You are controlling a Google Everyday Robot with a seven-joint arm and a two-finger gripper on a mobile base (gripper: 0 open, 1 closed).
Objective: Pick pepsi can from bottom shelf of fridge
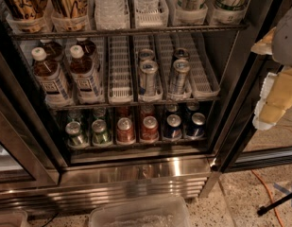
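The fridge stands open, with its shiny steel base panel below. On its bottom shelf, a dark wire rack with a front rail, stand short cans in rows. Two dark blue pepsi cans with silver lids stand at the right end, the second beside the first, with more behind them. To their left are red cans and green cans. My gripper, yellowish with white padding, hangs at the right edge of the camera view. It is outside the fridge, to the right of and above the pepsi cans.
The black door frame stands between my gripper and the shelves. The middle rack holds tall slim silver-blue cans in white lane dividers and brown bottles. A clear plastic bin sits on the floor in front. An orange cable runs at right.
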